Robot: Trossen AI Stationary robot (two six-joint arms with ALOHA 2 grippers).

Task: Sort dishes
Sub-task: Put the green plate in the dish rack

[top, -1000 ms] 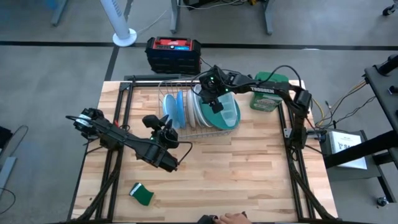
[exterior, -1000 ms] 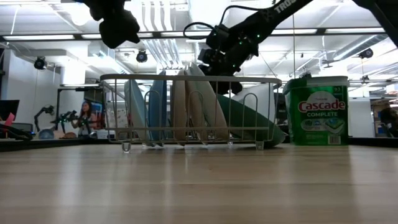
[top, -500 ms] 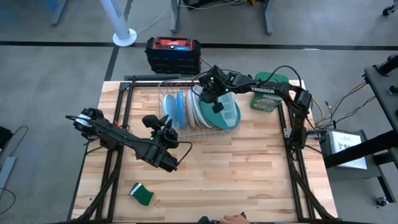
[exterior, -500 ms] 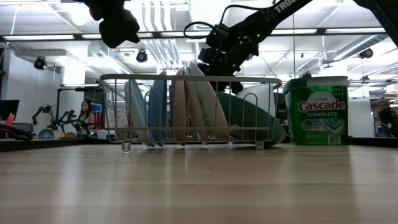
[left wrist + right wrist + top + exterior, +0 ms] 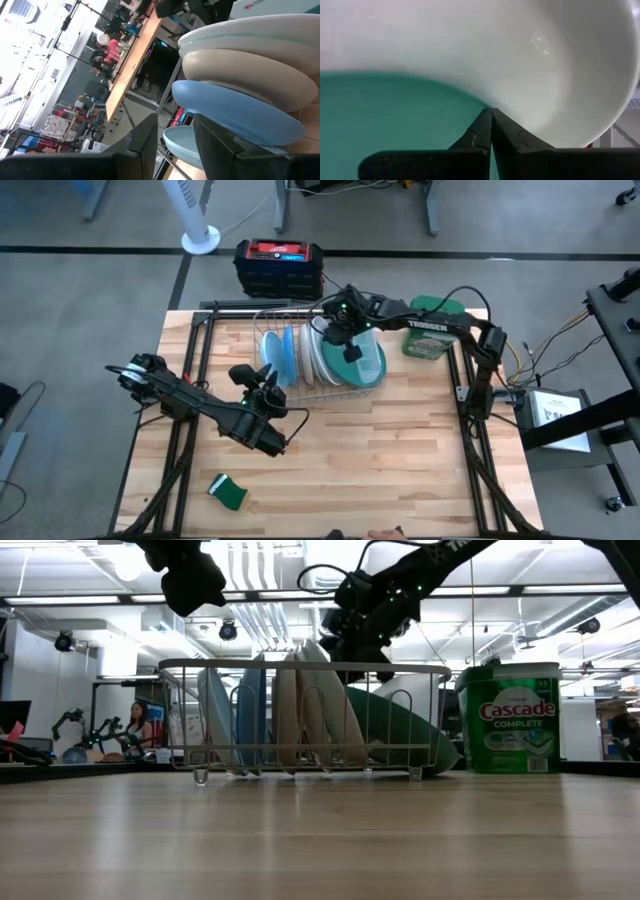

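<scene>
The right gripper hangs over the middle of the wire dish rack, just above its top rail, its two dark fingers pressed together with nothing between them. Right in front of them stand the inner face of a large white plate and the teal-green back of another plate.

The rack, a pale wire basket, stands at the far middle of the wooden slatted table. In it the dishes stand on edge in a row: two smaller light blue plates towards the left arm's side, then cream-white mid-sized plates, then the large plate with teal-green back, which leans well over towards the left arm's side, its lower edge poking past the rack's other end.

Just beside that end stands a green tub labelled Cascade. A small green sponge lies well apart near the table's front. A black and red box sits on the floor behind the table.

The left gripper hovers in front of the rack, fingers parted and empty, facing the blue plates.
</scene>
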